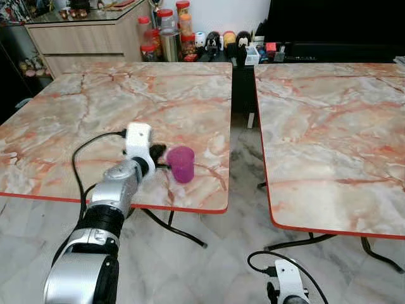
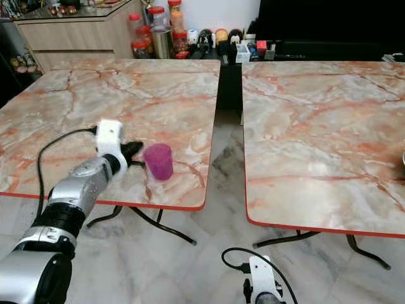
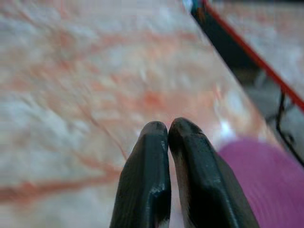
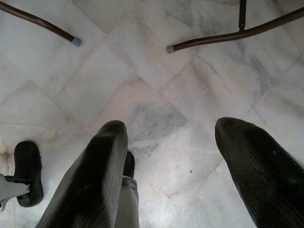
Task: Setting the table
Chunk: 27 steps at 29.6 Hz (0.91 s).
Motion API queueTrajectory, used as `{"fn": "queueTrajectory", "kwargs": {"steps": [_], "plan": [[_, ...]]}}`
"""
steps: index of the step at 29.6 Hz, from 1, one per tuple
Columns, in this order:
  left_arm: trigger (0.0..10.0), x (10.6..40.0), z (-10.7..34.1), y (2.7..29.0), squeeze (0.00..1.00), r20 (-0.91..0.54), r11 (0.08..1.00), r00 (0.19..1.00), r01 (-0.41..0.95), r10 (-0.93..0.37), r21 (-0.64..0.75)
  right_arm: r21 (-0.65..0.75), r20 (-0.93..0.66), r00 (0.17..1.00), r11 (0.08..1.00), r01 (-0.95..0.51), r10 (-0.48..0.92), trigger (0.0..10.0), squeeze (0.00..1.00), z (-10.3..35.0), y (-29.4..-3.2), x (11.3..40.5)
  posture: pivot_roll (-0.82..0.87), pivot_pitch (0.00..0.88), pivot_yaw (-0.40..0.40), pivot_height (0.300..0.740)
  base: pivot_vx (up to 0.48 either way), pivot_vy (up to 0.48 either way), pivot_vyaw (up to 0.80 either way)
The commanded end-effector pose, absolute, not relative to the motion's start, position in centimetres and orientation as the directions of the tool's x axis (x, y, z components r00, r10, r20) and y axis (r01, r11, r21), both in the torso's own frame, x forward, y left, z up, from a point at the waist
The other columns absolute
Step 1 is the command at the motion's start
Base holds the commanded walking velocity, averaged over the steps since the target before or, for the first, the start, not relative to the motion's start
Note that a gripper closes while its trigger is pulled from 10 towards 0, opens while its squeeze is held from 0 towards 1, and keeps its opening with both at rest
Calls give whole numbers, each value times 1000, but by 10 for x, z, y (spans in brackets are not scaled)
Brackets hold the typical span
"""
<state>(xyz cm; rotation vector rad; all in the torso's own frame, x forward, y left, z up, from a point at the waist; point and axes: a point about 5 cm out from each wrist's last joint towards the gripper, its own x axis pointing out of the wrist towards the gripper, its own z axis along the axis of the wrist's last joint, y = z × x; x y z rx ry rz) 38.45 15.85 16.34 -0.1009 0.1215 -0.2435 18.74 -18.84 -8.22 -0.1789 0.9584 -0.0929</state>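
My left gripper (image 1: 159, 152), fingers pressed together and holding nothing, sits just beside the upright purple cup (image 1: 181, 164) on the left table (image 1: 95, 114), cup at my three o'clock

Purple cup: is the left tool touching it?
Cannot tell. The left tool, fingers pressed together, sits right beside the purple cup; the eye views show no clear gap, and the wrist view is blurred.

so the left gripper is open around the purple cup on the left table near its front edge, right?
Not quite. In the left wrist view the left gripper has its fingers pressed shut, and the purple cup stands beside them, not between them. The rest holds: the cup is on the left table near its front edge.
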Motion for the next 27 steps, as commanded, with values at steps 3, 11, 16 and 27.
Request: {"fn": "queueTrajectory", "kwargs": {"steps": [3, 11, 16, 27], "plan": [[0, 382, 158, 159, 0, -133, 965, 959, 237, -251, -113, -188, -806, 571, 982, 1, -155, 10000, 0, -82, -187, 188, 2, 0, 48, 740, 0, 0, 0], [10000, 380, 161, 151, 0, -88, 958, 955, 277, -282, -72, -194, -804, 574, 981, -8, -154, 10000, 0, -81, -188, 190, 1, 0, 44, 740, 0, 0, 0], [10000, 379, 161, 147, 1000, -90, 947, 946, 302, -312, -110, -196, -804, 575, 981, -14, -152, 10000, 0, -81, -188, 189, 0, 0, 46, 740, 0, 0, 0], [10000, 377, 154, 139, 1000, -150, 930, 918, 357, -367, -87, -193, -807, 572, 981, -21, -146, 10000, 0, -82, -186, 188, 0, 0, 52, 740, 0, 0, 0]]}}
